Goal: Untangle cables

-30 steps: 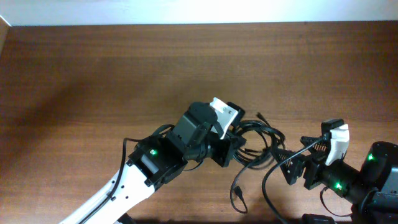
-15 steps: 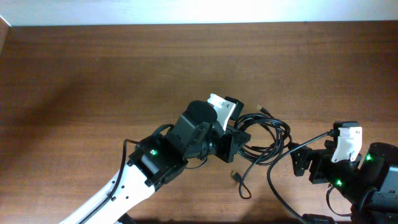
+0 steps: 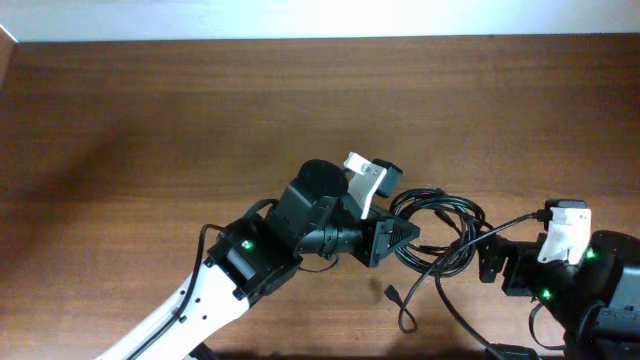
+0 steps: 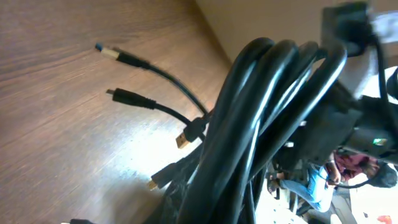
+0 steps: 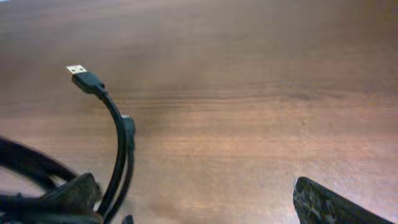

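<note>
Two grippers, one tangle.

Left gripper: clamped on the cables at the left edge of the coil, going by the overhead view. Its own wrist camera is mostly filled by thick black strands bunched close to the lens. The fingers can't be made out there.

Past that bunch, four plug ends show against the table:
- a blue-tipped plug
- a small dark plug
- a gold-faced plug
- a small gold tip, lower down

Right gripper: released, sitting just right of the coil. In its wrist view the fingers are spread wide with bare wood between them. Black strands bunch at the finger in the bottom-left corner; can't tell if they touch it.

From that corner one cord runs up across the wood and ends in a USB-A plug, metal face up.

Overhead, the coil is loose overlapping loops between the two arms. The right wrist camera's own cable passes over the coil's right side. A loose tail with a plug lies in front of the coil and curls back up into it.
</note>
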You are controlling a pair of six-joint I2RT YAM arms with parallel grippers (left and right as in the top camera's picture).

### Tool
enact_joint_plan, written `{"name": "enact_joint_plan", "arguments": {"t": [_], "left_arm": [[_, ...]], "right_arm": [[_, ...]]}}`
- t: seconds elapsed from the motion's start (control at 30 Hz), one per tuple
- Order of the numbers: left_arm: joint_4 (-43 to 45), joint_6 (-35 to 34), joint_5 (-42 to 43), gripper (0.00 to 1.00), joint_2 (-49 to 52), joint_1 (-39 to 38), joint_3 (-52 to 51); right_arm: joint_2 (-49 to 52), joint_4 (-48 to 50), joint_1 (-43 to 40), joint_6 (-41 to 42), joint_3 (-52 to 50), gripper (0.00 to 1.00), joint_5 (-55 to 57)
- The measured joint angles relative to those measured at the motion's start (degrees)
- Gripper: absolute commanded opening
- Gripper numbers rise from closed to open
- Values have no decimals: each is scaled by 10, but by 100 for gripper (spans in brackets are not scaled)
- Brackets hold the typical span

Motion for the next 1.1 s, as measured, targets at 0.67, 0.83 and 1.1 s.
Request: {"name": "enact_joint_plan", "arguments": {"t": [0.67,0.83,1.1], "left_arm": [[-59,33,14,0,-22,75,0],[-94,86,14,0,-22,75,0],[-104,100,14,0,-22,62,0]], "right_arm": [[0,-27,0,14,0,99,23],[0,11,0,-39,0,99,-148],[0,14,0,-107,0,99,-269]]}}
